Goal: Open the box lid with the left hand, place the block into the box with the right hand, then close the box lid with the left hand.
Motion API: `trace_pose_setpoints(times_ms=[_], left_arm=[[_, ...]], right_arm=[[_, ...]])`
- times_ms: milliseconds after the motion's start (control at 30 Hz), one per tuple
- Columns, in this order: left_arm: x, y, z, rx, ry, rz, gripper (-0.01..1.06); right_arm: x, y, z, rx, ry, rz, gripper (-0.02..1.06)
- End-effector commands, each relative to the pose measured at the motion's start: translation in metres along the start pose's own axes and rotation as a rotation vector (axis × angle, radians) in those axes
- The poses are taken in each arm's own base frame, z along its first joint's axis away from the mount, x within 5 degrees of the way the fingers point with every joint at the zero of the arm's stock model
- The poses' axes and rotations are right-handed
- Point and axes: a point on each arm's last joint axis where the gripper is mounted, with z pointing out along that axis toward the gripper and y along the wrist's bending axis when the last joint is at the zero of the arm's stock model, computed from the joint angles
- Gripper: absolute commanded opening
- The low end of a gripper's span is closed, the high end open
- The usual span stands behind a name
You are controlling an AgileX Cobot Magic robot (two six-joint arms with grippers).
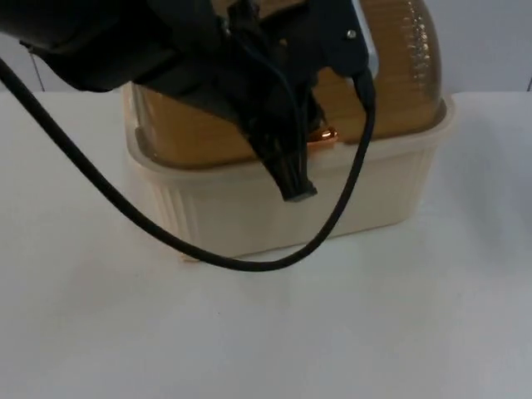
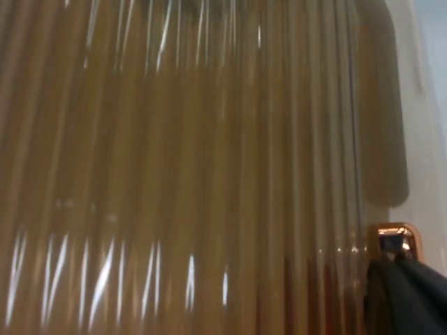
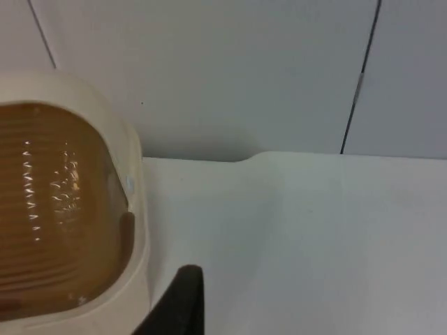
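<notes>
A cream box [image 1: 274,208] stands in the middle of the table in the top view. Its amber ribbed lid [image 1: 191,129] lies down over the opening and curves up into a dome at the back. A small copper handle [image 1: 326,135] sits at the lid's front edge. My left gripper [image 1: 296,181] reaches down across the lid right beside that handle, its tip in front of the box's front wall. The left wrist view looks closely onto the lid [image 2: 195,167] and the handle [image 2: 393,241]. My right gripper [image 3: 183,301] waits beside the box's end [image 3: 136,230], off the table.
White table top [image 1: 266,332] stretches in front of the box and to its right [image 3: 314,237]. The grey partition wall [image 3: 230,70] stands behind. My left arm [image 1: 125,41] hangs over the box's back left.
</notes>
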Motion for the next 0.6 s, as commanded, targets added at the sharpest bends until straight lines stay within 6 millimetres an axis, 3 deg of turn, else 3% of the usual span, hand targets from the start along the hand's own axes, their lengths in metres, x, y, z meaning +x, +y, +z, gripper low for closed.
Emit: trace_pose_setpoints(times_ms=[0, 200, 367, 433, 567], left_arm=[[0.0, -0.002, 0.0, -0.037, 0.0, -0.005, 0.0], [-0.02, -0.005, -0.02, -0.044, -0.065, -0.127, 0.0], [-0.039, 0.015, -0.058, -0.107, -0.178, -0.443, 0.0], [-0.041, 0.018, -0.064, -0.117, -0.195, -0.47, 0.0], [-0.048, 0.035, -0.095, -0.185, -0.271, -0.494, 0.0]], right_arm=[[-0.003, 0.001, -0.005, -0.005, -0.019, -0.018, 1.05], [-0.005, 0.001, -0.011, -0.003, -0.04, -0.021, 1.05], [-0.004, 0.001, -0.015, -0.001, -0.031, -0.023, 1.05], [-0.004, 0.001, -0.016, -0.001, -0.031, -0.023, 1.05], [-0.004, 0.001, -0.016, -0.001, -0.031, -0.023, 1.05]])
